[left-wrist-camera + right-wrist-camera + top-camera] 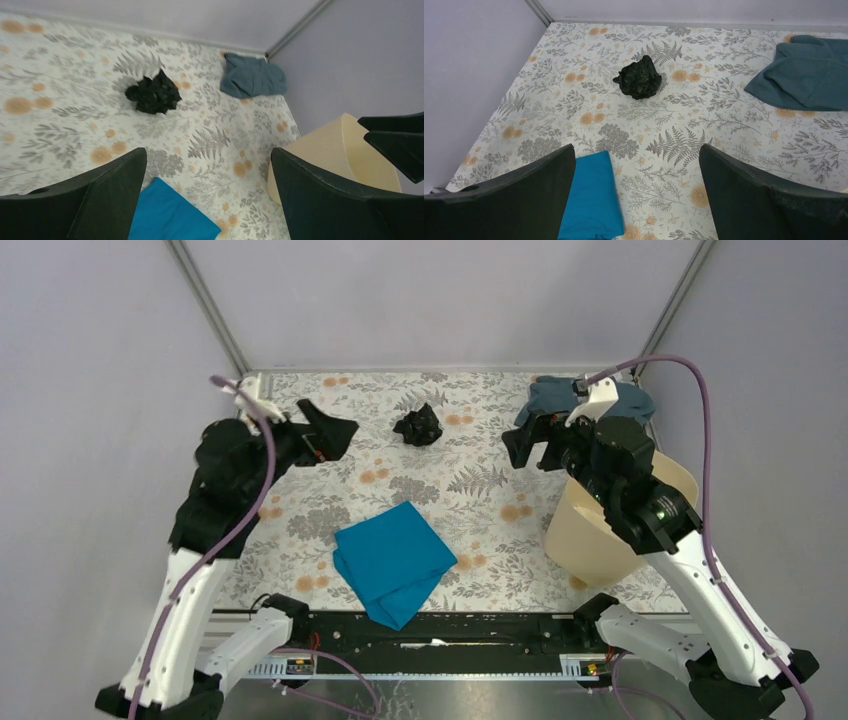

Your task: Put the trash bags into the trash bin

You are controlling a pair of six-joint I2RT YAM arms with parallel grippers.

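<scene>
The trash bag (418, 426) is a crumpled, shiny black wad lying on the floral tablecloth at the back middle; it shows in the left wrist view (153, 93) and the right wrist view (639, 78) too. The cream-beige trash bin (600, 530) stands at the right, partly under my right arm; the left wrist view (340, 150) shows it as well. My left gripper (335, 435) is open and empty, raised left of the bag. My right gripper (528, 448) is open and empty, raised right of the bag, above the bin's back-left side.
A bright blue folded cloth (393, 562) lies at the front middle. A grey-blue cloth (560, 398) lies at the back right corner. Grey walls enclose the table at the back and sides. The black rail (440, 632) runs along the near edge.
</scene>
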